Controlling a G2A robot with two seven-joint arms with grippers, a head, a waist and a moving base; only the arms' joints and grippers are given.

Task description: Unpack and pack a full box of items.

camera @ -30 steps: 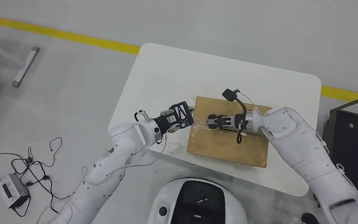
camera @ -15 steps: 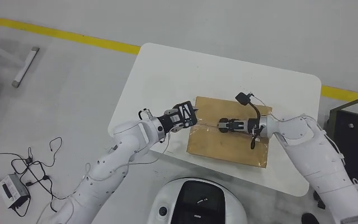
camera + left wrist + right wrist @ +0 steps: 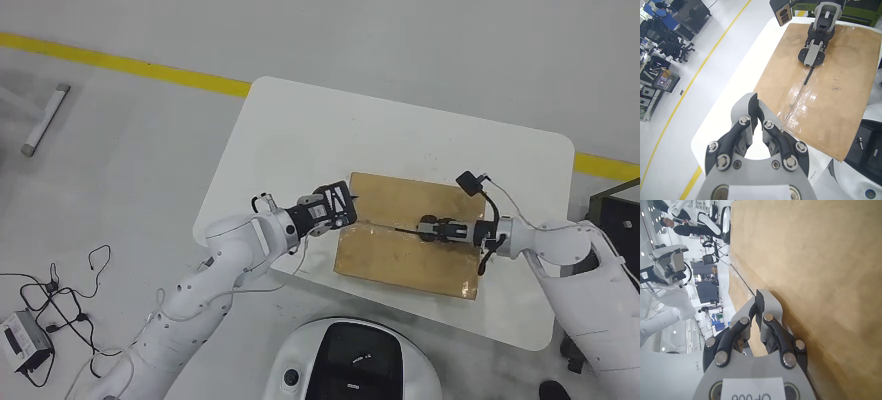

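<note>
A closed brown cardboard box (image 3: 400, 258) lies on the white table (image 3: 300, 130), its top seam covered with clear tape (image 3: 800, 98). My right gripper (image 3: 428, 228) is shut and rests flat on the box top along that seam (image 3: 742, 277). In the left wrist view this gripper (image 3: 811, 63) sits at the end of a short dark slit (image 3: 807, 76) in the tape. My left gripper (image 3: 340, 206) is shut and hovers just off the box's left edge, above the table. The left wrist view shows its fingertips (image 3: 755, 106) pressed together with nothing between them.
The box takes up the table's near right part, and the far and left parts of the tabletop are bare. A dark cabinet (image 3: 612, 225) stands off the table's right side. Cables (image 3: 60, 300) lie on the floor at the left.
My right gripper has slid rightward along the box's taped seam, away from the left gripper. The left gripper has shifted slightly toward the box edge.
</note>
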